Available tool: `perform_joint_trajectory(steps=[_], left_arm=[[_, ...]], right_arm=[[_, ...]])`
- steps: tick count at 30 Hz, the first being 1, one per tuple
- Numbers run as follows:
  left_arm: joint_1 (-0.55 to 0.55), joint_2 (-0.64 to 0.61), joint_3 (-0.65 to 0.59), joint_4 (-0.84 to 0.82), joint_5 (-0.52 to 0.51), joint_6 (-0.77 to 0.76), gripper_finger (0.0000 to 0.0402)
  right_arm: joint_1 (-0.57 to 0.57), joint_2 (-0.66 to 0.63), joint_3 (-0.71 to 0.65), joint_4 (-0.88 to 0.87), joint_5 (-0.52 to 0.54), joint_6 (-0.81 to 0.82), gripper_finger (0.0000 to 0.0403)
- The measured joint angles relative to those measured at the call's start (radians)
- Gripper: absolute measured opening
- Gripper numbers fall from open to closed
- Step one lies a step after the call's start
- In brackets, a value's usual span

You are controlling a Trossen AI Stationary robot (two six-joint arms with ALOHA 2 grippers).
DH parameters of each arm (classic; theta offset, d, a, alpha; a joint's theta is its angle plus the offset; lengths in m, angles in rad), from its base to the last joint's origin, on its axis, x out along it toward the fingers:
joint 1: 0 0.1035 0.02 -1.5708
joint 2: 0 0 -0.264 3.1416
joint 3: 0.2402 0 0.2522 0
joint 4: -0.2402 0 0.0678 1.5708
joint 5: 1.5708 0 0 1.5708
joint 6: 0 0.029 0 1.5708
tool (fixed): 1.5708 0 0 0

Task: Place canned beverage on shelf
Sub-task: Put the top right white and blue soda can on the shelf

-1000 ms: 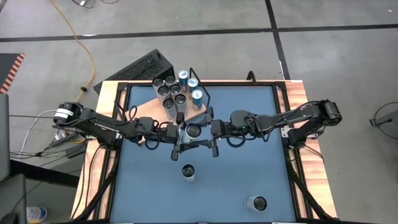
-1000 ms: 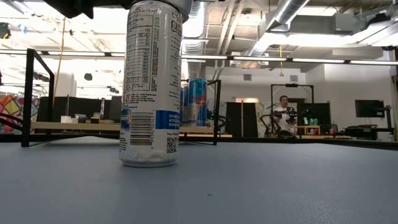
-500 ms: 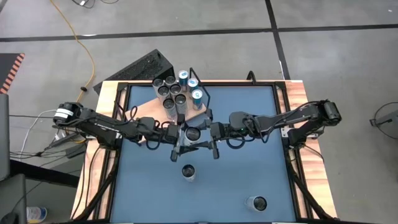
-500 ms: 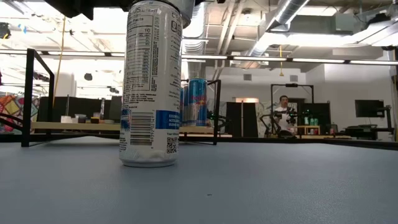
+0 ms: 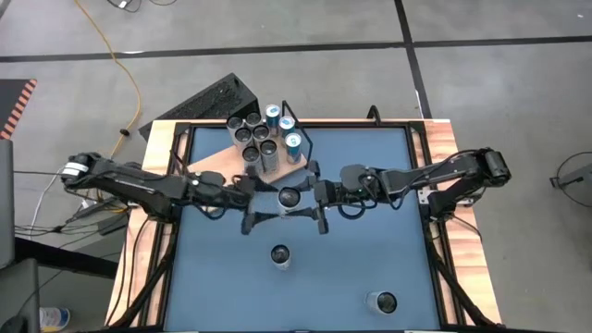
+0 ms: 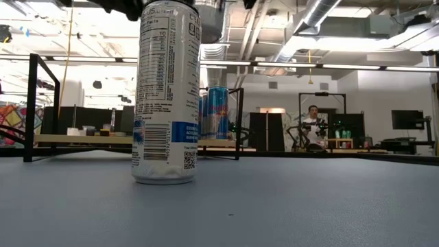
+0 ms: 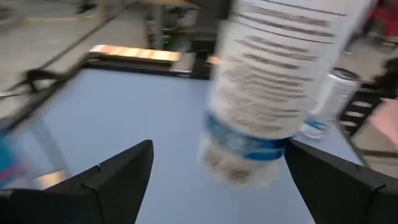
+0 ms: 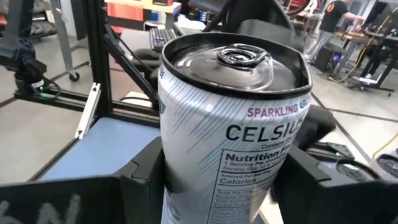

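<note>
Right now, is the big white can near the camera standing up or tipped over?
Standing up. The white can sits flat on the blue table.

White can [image 5: 289, 196] upright, standing on the blue table in front of the shelf [image 5: 227, 159]. Shelf: pale wood board with black wire frame at the table's far edge, several upright cans clustered on it.

Shelf [image 5: 218, 163] looks crowded with cans [image 5: 260, 139]; tabletop [image 5: 370, 166] alongside lies open.
</note>
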Motion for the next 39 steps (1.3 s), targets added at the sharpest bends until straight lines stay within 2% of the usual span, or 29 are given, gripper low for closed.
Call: perform_joint_trajectory(steps=[5, 7, 13, 19, 26, 31, 39], left_arm=[[0.002, -0.121, -0.001, -0.192, -0.151, -0.038, 0.0348], [0.001, -0.16, -0.001, -0.221, -0.185, -0.06, 0.0348], [0.001, -0.191, 0.014, -0.228, -0.21, -0.064, 0.0348], [0.001, -0.076, 0.13, -0.279, -0.207, -0.016, 0.0348], [0.001, 0.095, 0.347, -0.508, -0.198, 0.128, 0.0348], [0.001, 0.153, 0.469, -0.572, -0.133, 0.204, 0.0348], [0.004, 0.263, 0.568, -0.631, -0.024, 0.282, 0.0348]], right_arm=[[0.002, -0.009, -0.001, -0.075, -0.012, 0.003, 0.021], [0.002, -0.011, 0.0, -0.099, -0.013, 0.004, 0.021], [-0.014, -0.013, 0.0, -0.223, -0.008, 0.051, 0.021], [-0.046, -0.013, 0.0, -0.26, -0.007, 0.087, 0.021], [-0.052, -0.013, 0.0, -0.35, -0.007, 0.094, 0.021], [-0.052, -0.013, 0.0, -0.406, -0.008, 0.113, 0.021], [-0.052, -0.013, 0.0, -0.414, -0.004, 0.11, 0.021]])
